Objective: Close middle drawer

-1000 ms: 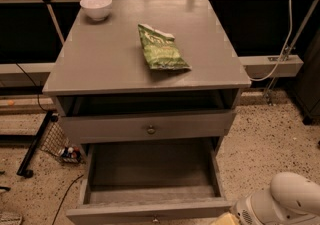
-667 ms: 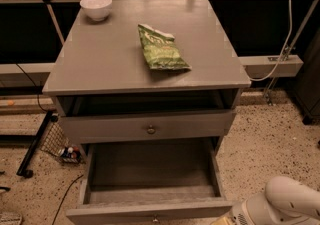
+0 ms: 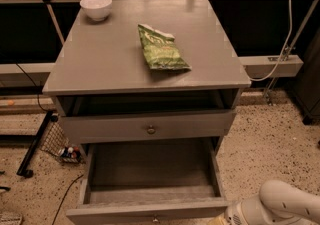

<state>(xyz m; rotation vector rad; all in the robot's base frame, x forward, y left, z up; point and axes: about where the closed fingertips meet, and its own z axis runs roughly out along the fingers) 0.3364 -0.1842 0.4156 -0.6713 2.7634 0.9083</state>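
Observation:
The middle drawer (image 3: 150, 169) is pulled far out of the grey cabinet, and its empty inside shows. Its flat front (image 3: 115, 214) lies at the bottom edge of the view, with a small round knob (image 3: 155, 218) at centre. Above it, the top drawer front (image 3: 100, 128) with its round knob (image 3: 150, 129) stands a little way out. My white arm (image 3: 287, 204) comes in from the bottom right. My gripper (image 3: 222, 219) is at the right end of the middle drawer's front, mostly cut off by the view's edge. The lowest drawer is hidden.
A green snack bag (image 3: 161, 49) and a white bowl (image 3: 96, 6) rest on the cabinet top (image 3: 100, 64). A black metal stand (image 3: 35, 144) and small clutter (image 3: 70, 153) are on the speckled floor to the left. A white cable (image 3: 287, 34) hangs at the right.
My arm has sunk slightly lower and moved a little left, towards the right end of the middle drawer's front. The drawers have not visibly moved.

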